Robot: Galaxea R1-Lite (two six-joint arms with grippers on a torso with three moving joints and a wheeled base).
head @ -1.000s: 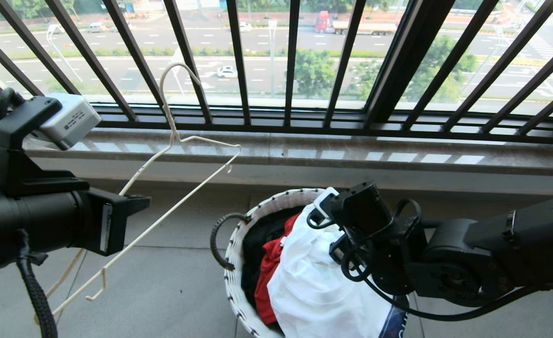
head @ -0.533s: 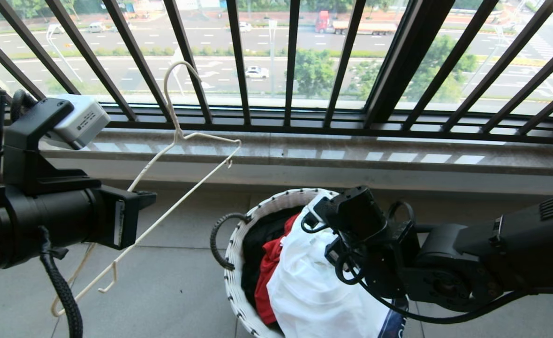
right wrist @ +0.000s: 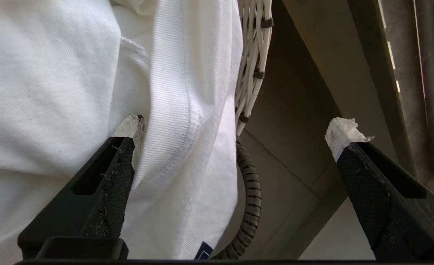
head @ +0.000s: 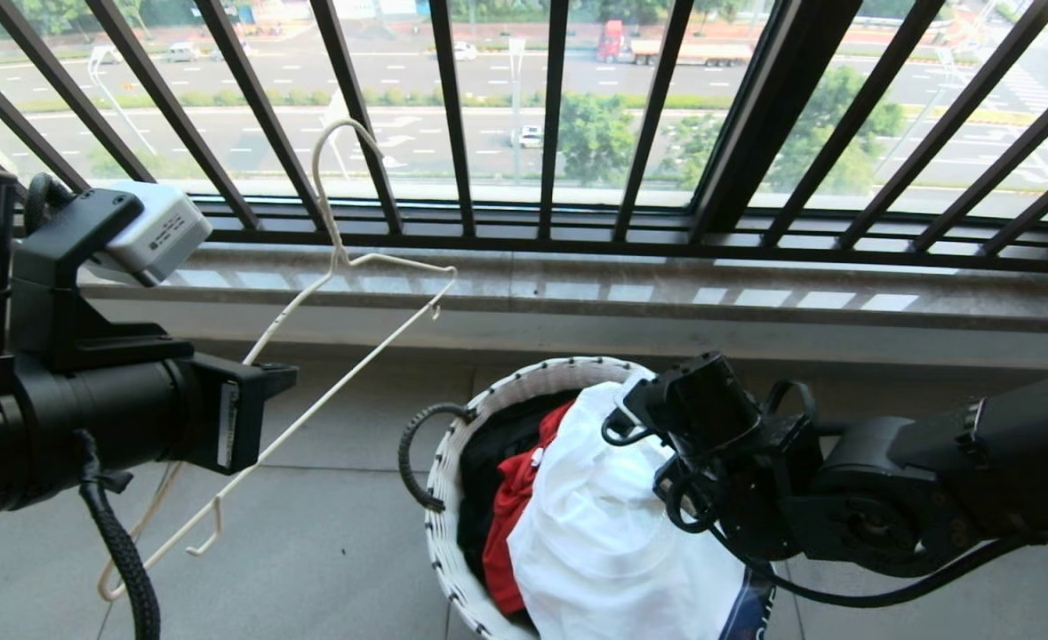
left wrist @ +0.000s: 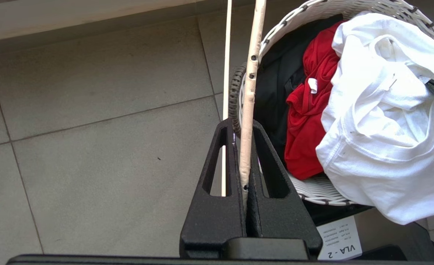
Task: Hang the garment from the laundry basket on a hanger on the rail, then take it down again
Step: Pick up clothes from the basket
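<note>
Right gripper (right wrist: 235,129): jaws spread wide, one finger against the garment (head: 612,524), the other outside the laundry basket (head: 452,498) rim; nearer arm. Garment: heaped over the basket's right edge. Left gripper (left wrist: 247,147): clamped on the hanger (head: 337,267), well left, hook uppermost.

Head view high, facing window; both wrist views close, sharing basket (head: 452,498).
</note>
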